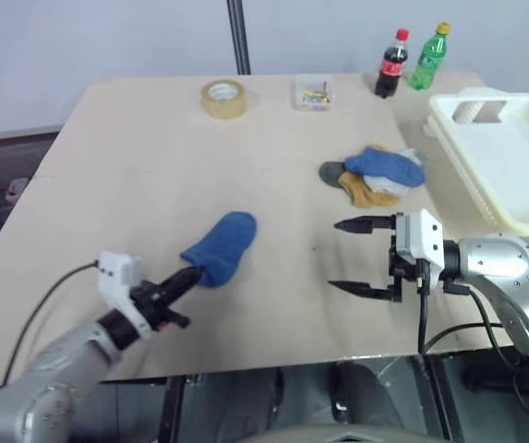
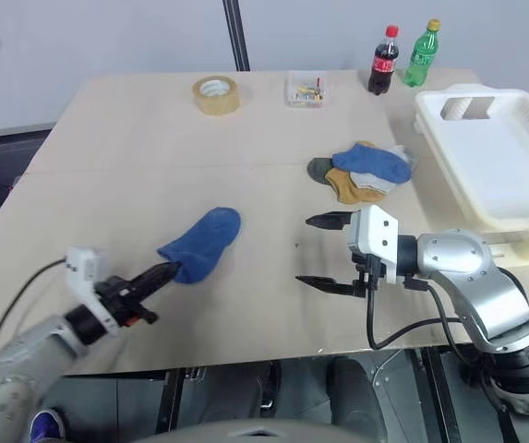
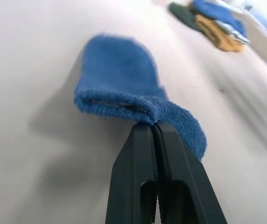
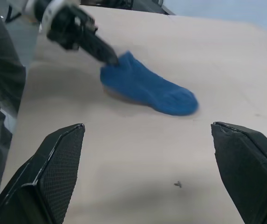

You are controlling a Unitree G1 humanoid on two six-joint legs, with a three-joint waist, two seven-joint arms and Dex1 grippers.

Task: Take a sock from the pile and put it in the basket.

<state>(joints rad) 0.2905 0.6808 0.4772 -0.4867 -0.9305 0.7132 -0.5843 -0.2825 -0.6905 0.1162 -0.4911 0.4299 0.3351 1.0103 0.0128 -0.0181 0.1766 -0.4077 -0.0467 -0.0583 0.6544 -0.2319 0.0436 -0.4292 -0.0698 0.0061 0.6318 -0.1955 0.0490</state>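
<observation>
A: Socks first. Count?
B: One blue sock [image 1: 222,245] alone mid-table, fuzzy knit, rounded toe, cuff end pinched in the left gripper [image 3: 155,125], fingers clamped together on it. Pile [image 1: 375,175] near the basket [image 1: 504,161]: blue, mustard, dark green and grey socks, limp.
A: Right gripper [image 1: 354,257]?
B: Two black tapered fingers spread wide, holding nothing, between sock and basket.
A: Basket?
B: One, white slotted plastic, rectangular, at table's right edge.

Tape roll [image 1: 223,98], clear box [image 1: 313,93] at worktop [image 1: 135,185] twelve o'clock edge; cola bottle [image 1: 391,64], green bottle [image 1: 429,57] toward one o'clock.
</observation>
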